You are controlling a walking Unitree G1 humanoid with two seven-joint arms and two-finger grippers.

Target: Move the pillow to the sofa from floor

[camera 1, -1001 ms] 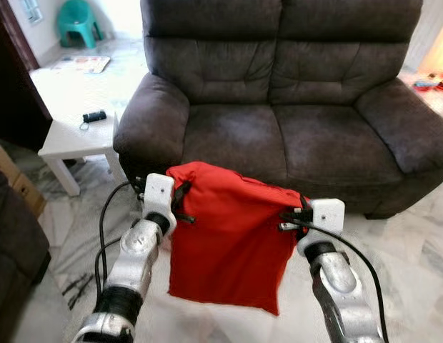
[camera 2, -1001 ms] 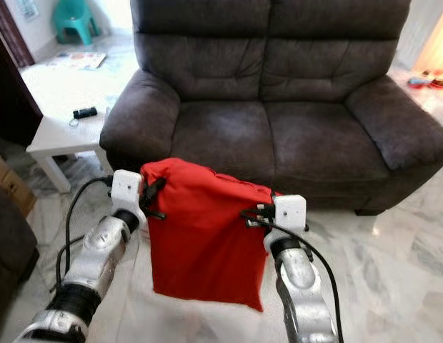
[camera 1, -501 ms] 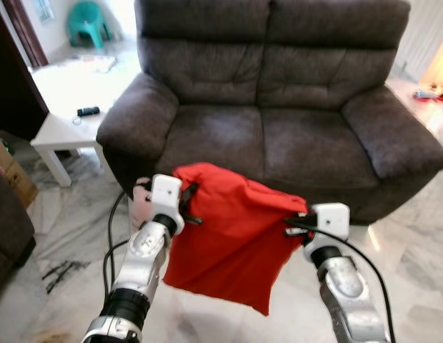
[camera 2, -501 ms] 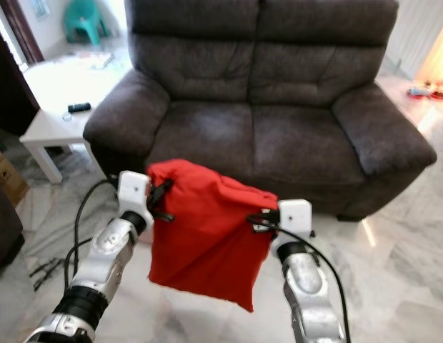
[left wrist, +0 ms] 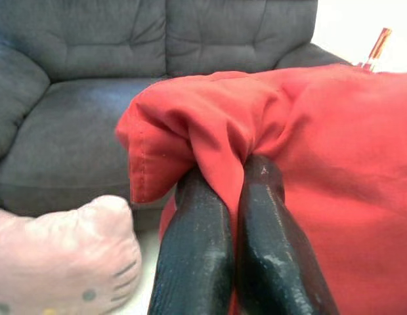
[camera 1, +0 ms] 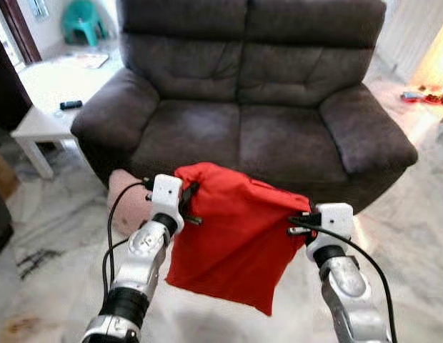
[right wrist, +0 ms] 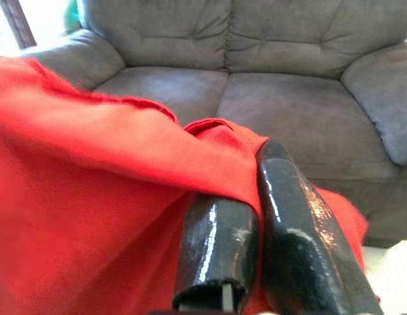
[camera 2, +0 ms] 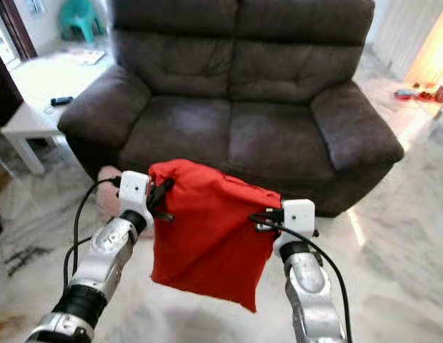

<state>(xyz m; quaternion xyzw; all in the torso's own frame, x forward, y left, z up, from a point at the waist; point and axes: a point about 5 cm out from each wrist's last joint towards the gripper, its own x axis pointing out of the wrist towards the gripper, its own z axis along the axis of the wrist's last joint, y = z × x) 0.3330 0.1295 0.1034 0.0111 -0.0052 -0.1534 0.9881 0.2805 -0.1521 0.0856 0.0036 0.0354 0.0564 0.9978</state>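
Cloth (camera 1: 232,232) hung between raised left end effector (camera 1: 187,204), right end effector (camera 1: 299,220).

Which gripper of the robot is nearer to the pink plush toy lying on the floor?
Left. The left gripper grips the red cloth just above and beside the pink plush toy; the right gripper grips the cloth's far corner, across its whole width.

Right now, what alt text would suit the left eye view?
Two claws, left and right, hold a red cloth by its top corners above the floor, facing a dark sofa. A pink cushion lies by the sofa's foot.
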